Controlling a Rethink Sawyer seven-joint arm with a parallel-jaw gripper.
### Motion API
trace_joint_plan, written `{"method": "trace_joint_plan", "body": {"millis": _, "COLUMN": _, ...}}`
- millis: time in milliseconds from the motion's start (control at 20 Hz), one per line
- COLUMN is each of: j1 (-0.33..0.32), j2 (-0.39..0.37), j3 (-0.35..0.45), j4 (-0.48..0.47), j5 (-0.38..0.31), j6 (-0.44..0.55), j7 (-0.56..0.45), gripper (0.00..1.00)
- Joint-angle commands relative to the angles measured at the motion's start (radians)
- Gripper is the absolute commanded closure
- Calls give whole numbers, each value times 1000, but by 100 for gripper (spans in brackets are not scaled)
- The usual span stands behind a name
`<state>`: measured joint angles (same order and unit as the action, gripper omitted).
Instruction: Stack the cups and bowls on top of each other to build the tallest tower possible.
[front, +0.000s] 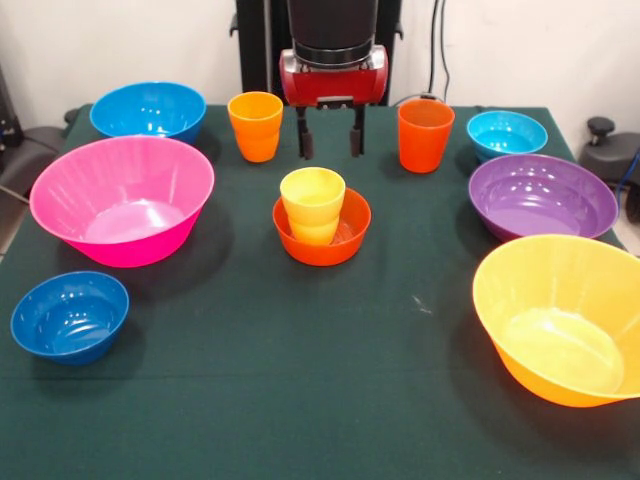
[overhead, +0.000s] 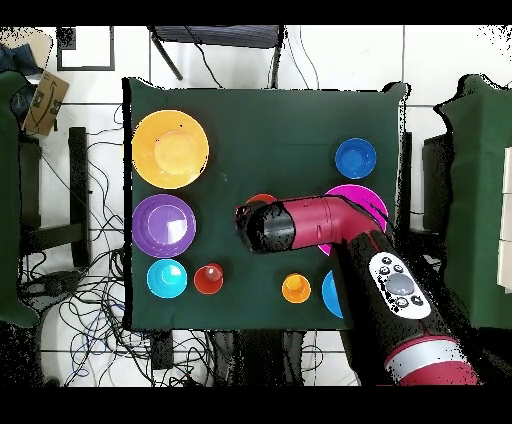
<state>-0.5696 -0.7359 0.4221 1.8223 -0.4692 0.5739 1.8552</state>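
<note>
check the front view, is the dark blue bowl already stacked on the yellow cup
No, the dark blue bowl sits alone on the table, while the yellow cup has nothing on top.

My arm (front: 333, 75) was red and black; the cup (front: 313, 203) yellow, its bowl (front: 322, 240) orange-red, the tablecloth (front: 300, 380) dark green.

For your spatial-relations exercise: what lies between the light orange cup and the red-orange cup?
In the front view, the open gripper hangs between the light orange cup and red-orange cup.

Three cups — yellow cup (front: 312, 203), light orange cup (front: 256, 125), red-orange cup (front: 425, 135) — and seven bowls (front: 122, 200) surround the gripper (front: 328, 142) on one green table (front: 300, 400).
</note>
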Motion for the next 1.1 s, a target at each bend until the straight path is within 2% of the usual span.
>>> {"method": "trace_joint_plan", "body": {"millis": 50, "j1": 15, "j2": 27, "j3": 52, "j4": 37, "j5": -28, "j6": 9, "j7": -55, "gripper": 0}}
{"method": "trace_joint_plan", "body": {"millis": 400, "j1": 1, "j2": 9, "j3": 85, "j4": 47, "j5": -12, "j6": 6, "j7": -67, "gripper": 0}}
{"method": "trace_joint_plan", "body": {"millis": 550, "j1": -12, "j2": -36, "j3": 128, "j4": 30, "j5": 27, "j6": 71, "j7": -107, "gripper": 0}}
{"method": "trace_joint_plan", "body": {"millis": 850, "j1": -10, "j2": -64, "j3": 169, "j4": -119, "j5": 55, "j6": 244, "j7": -203, "gripper": 0}}
{"method": "trace_joint_plan", "body": {"millis": 1100, "j1": 1, "j2": -17, "j3": 207, "j4": -266, "j5": 37, "j6": 370, "j7": -281, "gripper": 0}}
